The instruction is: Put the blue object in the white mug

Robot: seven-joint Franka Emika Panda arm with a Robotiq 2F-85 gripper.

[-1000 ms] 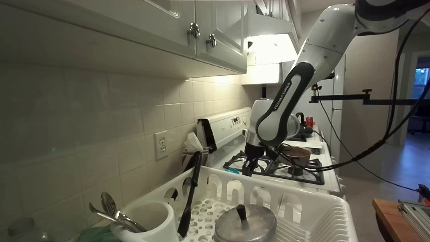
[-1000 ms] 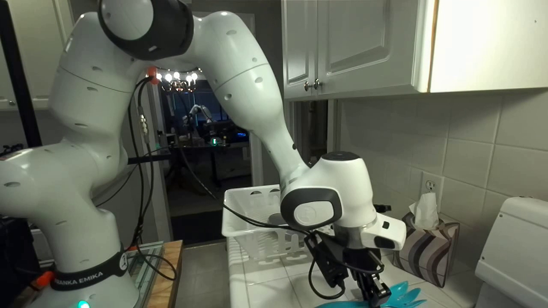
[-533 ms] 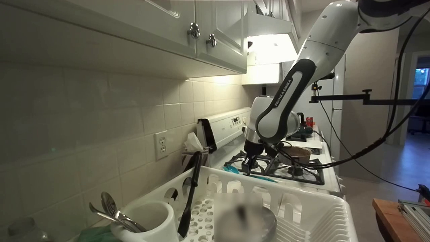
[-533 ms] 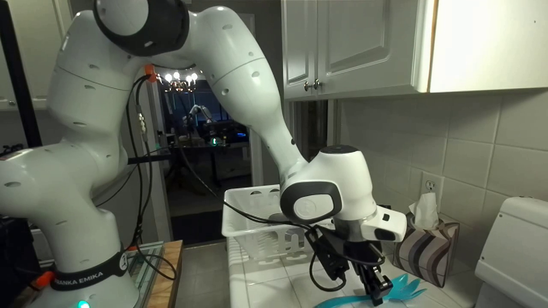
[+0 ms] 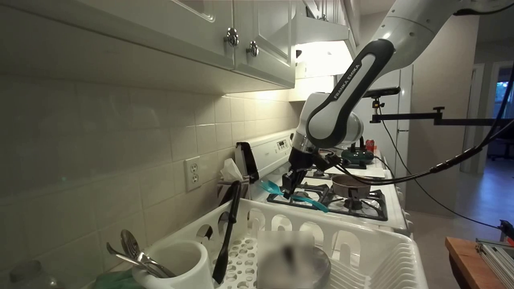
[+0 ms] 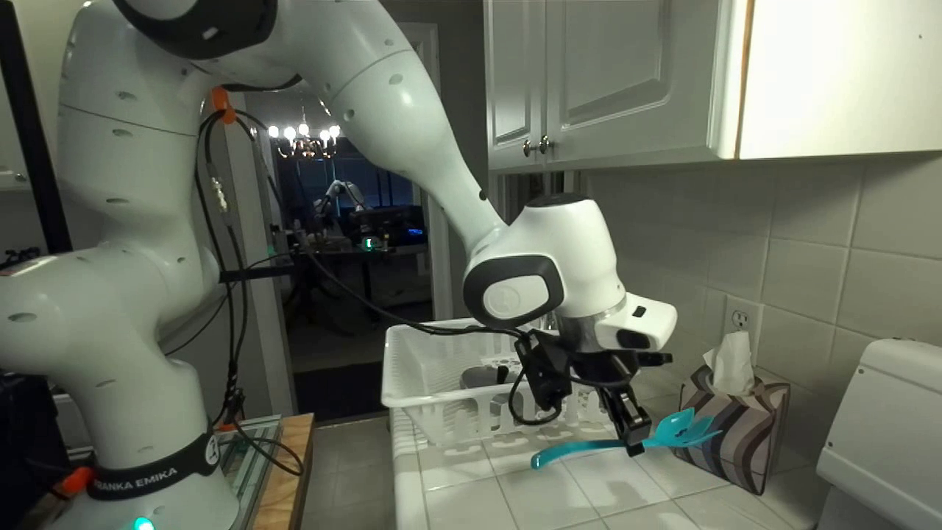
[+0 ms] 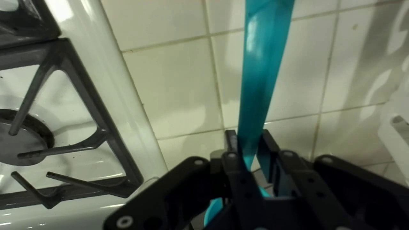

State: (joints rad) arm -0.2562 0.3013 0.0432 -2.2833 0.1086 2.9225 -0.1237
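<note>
In the wrist view, the top edge cuts off the handle of the teal-blue serving fork [image 7: 263, 64], and the gripper [image 7: 249, 136] hides most of its head. In both exterior views, the top edge crops the robot arm [image 6: 405, 110]. In an exterior view, the bottom edge cuts off the white mug [image 5: 196, 277] and the dish rack [image 5: 379, 241]; most of the metal lid [image 5: 322, 267] is blurred, and lettering on the red can [image 5: 370, 145] is too small to read.
</note>
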